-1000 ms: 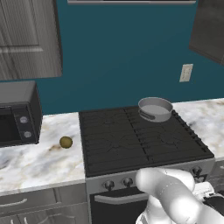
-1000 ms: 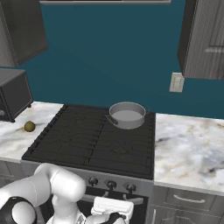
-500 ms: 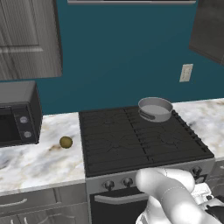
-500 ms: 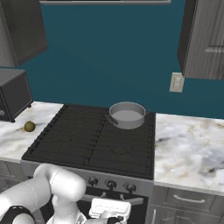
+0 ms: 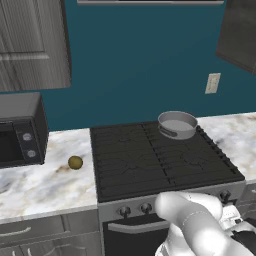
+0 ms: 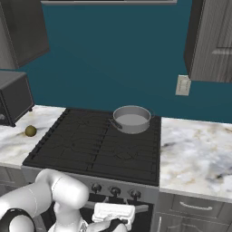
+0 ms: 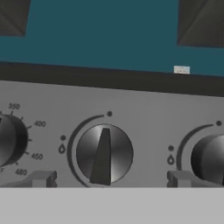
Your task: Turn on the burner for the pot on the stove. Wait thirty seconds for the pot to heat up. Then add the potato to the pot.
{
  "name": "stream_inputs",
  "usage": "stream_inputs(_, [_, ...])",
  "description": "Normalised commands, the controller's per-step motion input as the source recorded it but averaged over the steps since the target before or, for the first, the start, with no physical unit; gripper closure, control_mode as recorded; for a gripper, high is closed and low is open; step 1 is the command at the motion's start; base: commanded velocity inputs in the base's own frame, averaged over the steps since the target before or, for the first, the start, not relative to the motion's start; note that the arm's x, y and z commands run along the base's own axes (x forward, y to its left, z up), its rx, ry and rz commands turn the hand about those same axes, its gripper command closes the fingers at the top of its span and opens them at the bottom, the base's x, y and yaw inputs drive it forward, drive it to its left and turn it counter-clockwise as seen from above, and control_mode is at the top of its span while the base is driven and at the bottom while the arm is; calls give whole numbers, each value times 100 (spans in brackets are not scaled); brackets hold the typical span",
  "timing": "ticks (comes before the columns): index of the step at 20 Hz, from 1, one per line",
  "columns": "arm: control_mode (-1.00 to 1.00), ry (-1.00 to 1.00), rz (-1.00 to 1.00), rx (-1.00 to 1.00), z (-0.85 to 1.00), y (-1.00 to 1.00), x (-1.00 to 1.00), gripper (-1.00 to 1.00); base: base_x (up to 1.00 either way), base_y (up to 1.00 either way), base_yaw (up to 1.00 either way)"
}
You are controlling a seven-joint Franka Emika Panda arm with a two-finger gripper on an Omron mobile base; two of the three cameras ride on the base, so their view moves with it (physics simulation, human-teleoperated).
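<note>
Grey knob between spread fingertips (seemingly untouched).

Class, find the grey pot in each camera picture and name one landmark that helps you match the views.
Left base view: the pot sits on the back right burner of the stove, right of centre.
Right base view: pot near the middle, back right of the stove.
Hand view: no pot; knobs on the front panel.
Shared landmark: the wall outlet.

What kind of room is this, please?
A home kitchen, rendered rather than real. A black gas stove with knobs stands between marble counters, a pot sits on a back burner, and a microwave stands under wall cabinets.
</note>
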Motion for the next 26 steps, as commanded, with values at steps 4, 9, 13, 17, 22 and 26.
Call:
stream_inputs(4, [-100, 0, 1, 0, 0, 6, 4, -100, 0, 0, 0])
stream_inputs(9, [-100, 0, 1, 0, 0, 13, 15, -100, 0, 0, 0])
stream_inputs(13, [-100, 0, 5, 1, 0, -1, 22, -100, 0, 0, 0])
stream_inputs(17, [-100, 0, 6, 1, 0, -10, 20, -100, 0, 0, 0])
stream_inputs(22, [-100, 0, 6, 0, 0, -5, 28, -100, 0, 0, 0])
stream_inputs(26, [-100, 0, 4, 0, -8, 0, 29, 100, 0, 0, 0])
